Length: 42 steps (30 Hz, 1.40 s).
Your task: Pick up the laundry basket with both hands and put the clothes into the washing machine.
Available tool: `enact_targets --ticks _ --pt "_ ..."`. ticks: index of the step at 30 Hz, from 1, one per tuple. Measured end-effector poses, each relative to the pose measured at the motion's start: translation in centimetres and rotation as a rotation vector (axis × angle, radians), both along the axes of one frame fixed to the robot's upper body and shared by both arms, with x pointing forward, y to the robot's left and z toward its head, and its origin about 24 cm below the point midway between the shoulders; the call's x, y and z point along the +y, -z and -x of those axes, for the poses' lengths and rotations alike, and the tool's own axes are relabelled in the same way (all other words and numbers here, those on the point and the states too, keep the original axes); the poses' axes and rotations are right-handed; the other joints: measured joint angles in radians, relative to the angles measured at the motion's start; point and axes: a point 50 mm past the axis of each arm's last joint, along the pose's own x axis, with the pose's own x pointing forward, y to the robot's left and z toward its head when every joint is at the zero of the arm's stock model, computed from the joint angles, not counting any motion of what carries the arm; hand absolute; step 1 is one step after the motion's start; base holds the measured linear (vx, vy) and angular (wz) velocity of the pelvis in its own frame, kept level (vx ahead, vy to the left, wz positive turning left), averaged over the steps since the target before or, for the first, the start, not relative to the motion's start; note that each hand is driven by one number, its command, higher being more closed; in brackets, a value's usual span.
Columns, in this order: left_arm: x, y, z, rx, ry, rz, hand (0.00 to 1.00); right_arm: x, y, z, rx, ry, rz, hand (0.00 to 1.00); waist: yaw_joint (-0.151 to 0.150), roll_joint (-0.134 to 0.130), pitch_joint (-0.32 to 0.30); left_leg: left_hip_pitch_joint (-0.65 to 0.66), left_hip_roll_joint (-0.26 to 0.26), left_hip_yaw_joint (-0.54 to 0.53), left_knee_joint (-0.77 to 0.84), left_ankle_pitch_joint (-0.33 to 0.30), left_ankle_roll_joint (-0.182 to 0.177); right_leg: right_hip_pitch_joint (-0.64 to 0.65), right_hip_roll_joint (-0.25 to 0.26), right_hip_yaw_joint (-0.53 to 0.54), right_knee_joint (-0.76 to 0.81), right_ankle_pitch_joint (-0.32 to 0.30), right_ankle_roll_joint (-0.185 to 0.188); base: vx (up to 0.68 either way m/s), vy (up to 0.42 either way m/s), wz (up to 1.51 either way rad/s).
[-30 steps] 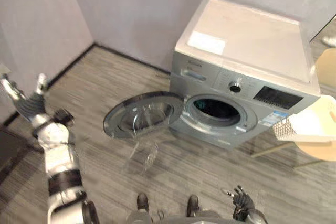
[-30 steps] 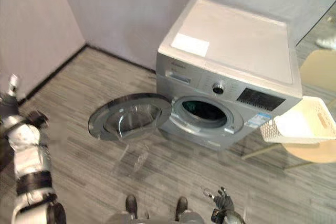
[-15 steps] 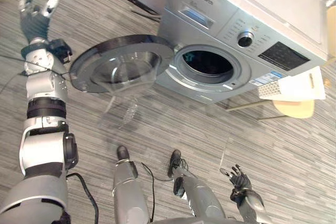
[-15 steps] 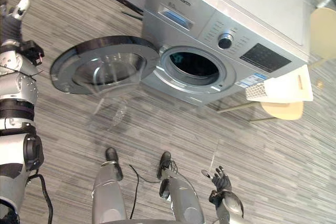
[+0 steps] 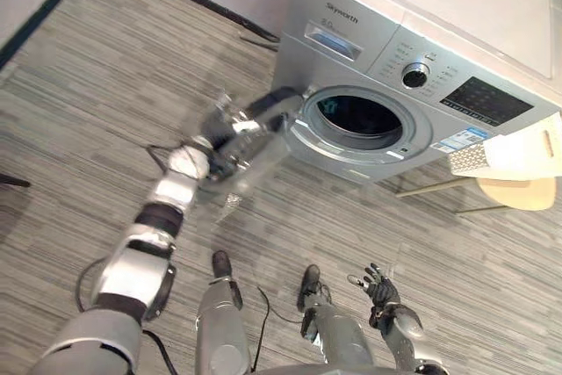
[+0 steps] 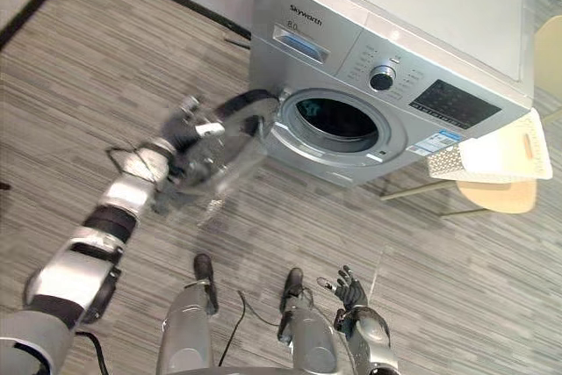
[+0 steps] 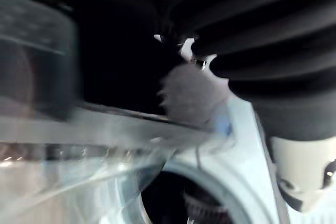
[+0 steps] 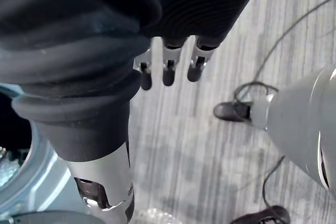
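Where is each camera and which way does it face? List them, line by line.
Left eye view: on the head, looking down at the washing machine, open door, basket on a chair; left hand at the door, right hand low.
Right eye view: beside it, same scene, both hands.
Left wrist view: left wrist, close against the door glass; dark cover.
Right wrist view: right wrist, facing the floor; straight fingers.
Shared: both wrist views catch the machine's opening.
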Motion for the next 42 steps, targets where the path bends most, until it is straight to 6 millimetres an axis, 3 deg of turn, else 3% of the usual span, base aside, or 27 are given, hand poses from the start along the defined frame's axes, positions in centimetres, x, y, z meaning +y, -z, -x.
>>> enact_targets --ticks 2,4,6,8,10,11,13,17,20,23,25,26,28,29,31,32,33,37,38,41,42 --pt "-2.3 2.2 1.1 0.064 0.027 0.071 0.00 -0.2 0.1 0.1 0.007 0.007 0.003 0.00 -0.015 0.000 0.000 0.033 -0.025 0.014 -0.028 0.001 -0.002 0.006 -0.022 0.011 0.012 -0.001 0.000 -0.09 0.089 -0.10" --pt "-4.6 5.5 2.8 0.201 0.126 -0.003 0.00 -0.2 0.6 0.7 0.038 0.009 0.001 0.00 -0.030 0.001 -0.007 0.098 -0.049 0.058 -0.077 0.003 -0.003 0.019 -0.043 0.042 0.018 -0.013 -0.009 -0.05 0.083 -0.37" --pt "-6.9 10.1 6.3 0.399 0.245 -0.089 0.00 -0.2 0.8 1.1 0.054 0.012 0.000 0.00 -0.074 0.017 -0.042 0.144 -0.071 0.122 -0.137 0.006 -0.009 -0.009 -0.059 0.100 0.024 -0.025 -0.014 0.01 0.069 -0.70" --pt "-10.6 11.9 8.7 0.495 0.364 -0.101 0.00 -0.5 0.8 1.1 0.056 0.011 0.009 0.00 -0.112 0.040 -0.062 0.171 -0.082 0.192 -0.182 0.010 -0.015 -0.046 -0.057 0.174 0.022 -0.029 -0.009 0.04 0.041 -0.89" --pt "-13.5 10.9 8.8 0.471 0.417 -0.050 0.00 -1.0 0.8 1.3 0.061 0.025 0.015 0.00 -0.154 0.058 -0.071 0.195 -0.087 0.252 -0.210 0.018 -0.026 -0.077 -0.044 0.236 0.009 -0.019 -0.019 0.07 0.009 -1.05" --pt "-14.8 9.8 8.2 0.431 0.429 -0.018 0.00 -1.8 0.9 2.0 0.071 0.056 0.024 0.00 -0.179 0.071 -0.077 0.206 -0.075 0.283 -0.204 0.020 -0.029 -0.080 -0.031 0.270 -0.010 -0.005 -0.013 0.12 -0.016 -1.15" --pt "-16.2 7.1 6.5 0.343 0.414 0.039 0.00 -3.9 1.0 3.8 0.094 0.126 0.052 0.00 -0.202 0.091 -0.089 0.228 -0.053 0.327 -0.198 0.018 -0.027 -0.080 -0.014 0.314 -0.030 0.010 0.005 0.14 -0.063 -0.88" --pt "-17.2 0.7 3.5 0.101 0.343 0.267 0.00 -6.7 1.6 8.8 0.174 0.279 0.086 0.00 -0.205 0.117 -0.103 0.262 -0.011 0.391 -0.216 0.020 -0.035 -0.081 0.027 0.338 -0.043 0.018 0.018 0.18 -0.086 -0.52" --pt "-16.0 0.5 3.1 0.070 0.290 0.311 0.00 -6.5 1.9 9.5 0.193 0.308 0.073 0.00 -0.202 0.125 -0.107 0.293 -0.006 0.392 -0.254 0.035 -0.055 -0.067 0.044 0.327 -0.043 0.018 0.018 0.09 -0.065 -0.09" --pt "-13.3 4.9 5.1 0.181 0.190 0.333 0.00 -5.8 2.4 10.1 0.212 0.348 0.039 0.00 -0.188 0.148 -0.120 0.339 -0.006 0.386 -0.272 0.039 -0.062 -0.018 0.047 0.290 -0.045 0.017 0.018 0.05 -0.026 0.11" --pt "-11.0 9.1 7.8 0.298 0.099 0.332 0.00 -5.5 3.1 11.3 0.263 0.375 0.016 0.00 -0.173 0.172 -0.135 0.351 -0.009 0.352 -0.274 0.039 -0.062 0.019 0.038 0.240 -0.046 0.008 0.014 0.03 -0.004 0.56" --pt "-8.9 11.9 10.1 0.389 0.017 0.333 0.00 -5.2 3.5 12.0 0.295 0.393 0.000 0.00 -0.169 0.188 -0.145 0.350 -0.013 0.311 -0.275 0.040 -0.061 0.044 0.029 0.198 -0.046 -0.005 0.013 0.03 -0.005 0.91" --pt "-5.6 14.9 12.9 0.488 -0.122 0.327 0.00 -4.5 4.0 12.3 0.331 0.393 -0.025 0.00 -0.145 0.191 -0.147 0.357 -0.016 0.270 -0.275 0.041 -0.061 0.074 0.027 0.160 -0.045 -0.022 0.011 0.01 -0.015 0.75" --pt "-2.5 17.1 15.4 0.575 -0.256 0.318 0.00 -4.2 4.3 12.2 0.343 0.388 -0.038 0.00 -0.120 0.191 -0.148 0.358 -0.020 0.240 -0.278 0.052 -0.061 0.097 0.021 0.130 -0.045 -0.031 0.008 -0.04 -0.016 0.71" --pt "2.5 19.5 19.6 0.680 -0.478 0.293 0.00 -4.2 4.3 11.7 0.344 0.377 -0.039 0.00 -0.089 0.191 -0.151 0.366 -0.033 0.188 -0.302 0.073 -0.055 0.137 0.011 0.073 -0.045 -0.058 0.004 -0.06 -0.007 0.84" --pt "3.7 20.0 21.0 0.706 -0.540 0.294 0.00 -4.3 4.3 11.6 0.342 0.373 -0.034 0.00 -0.076 0.192 -0.157 0.368 -0.037 0.172 -0.314 0.084 -0.055 0.143 0.010 0.058 -0.044 -0.060 0.002 -0.08 0.005 0.78" --pt "6.3 20.8 24.2 0.758 -0.689 0.296 0.00 -4.3 4.3 11.3 0.342 0.358 -0.031 0.00 -0.043 0.194 -0.182 0.376 -0.045 0.148 -0.347 0.108 -0.052 0.155 0.007 0.023 -0.043 -0.066 0.001 -0.06 0.013 0.57" --pt "8.9 22.0 30.8 0.874 -0.945 0.331 0.00 -4.0 4.2 9.9 0.322 0.311 -0.026 0.00 0.000 0.178 -0.227 0.420 -0.076 0.033 -0.408 0.144 -0.048 0.232 -0.014 -0.093 -0.010 -0.118 0.002 -0.04 0.035 0.85" --pt "9.0 22.1 31.5 0.885 -0.968 0.336 0.00 -4.0 4.1 9.7 0.318 0.305 -0.025 0.00 0.006 0.173 -0.235 0.421 -0.081 0.015 -0.411 0.144 -0.047 0.241 -0.023 -0.112 -0.007 -0.126 0.007 -0.06 0.047 1.02" --pt "6.9 22.9 34.5 0.976 -1.030 0.405 0.00 -3.6 4.3 8.7 0.322 0.291 -0.041 0.00 0.049 0.147 -0.265 0.414 -0.132 -0.116 -0.411 0.148 -0.032 0.310 -0.064 -0.236 0.016 -0.169 0.039 -0.02 0.075 1.16" --pt "6.5 23.1 34.8 0.990 -1.033 0.419 0.00 -3.4 4.3 8.6 0.329 0.290 -0.046 0.00 0.050 0.142 -0.268 0.410 -0.142 -0.141 -0.411 0.150 -0.028 0.322 -0.072 -0.258 0.021 -0.178 0.040 0.01 0.083 1.15"
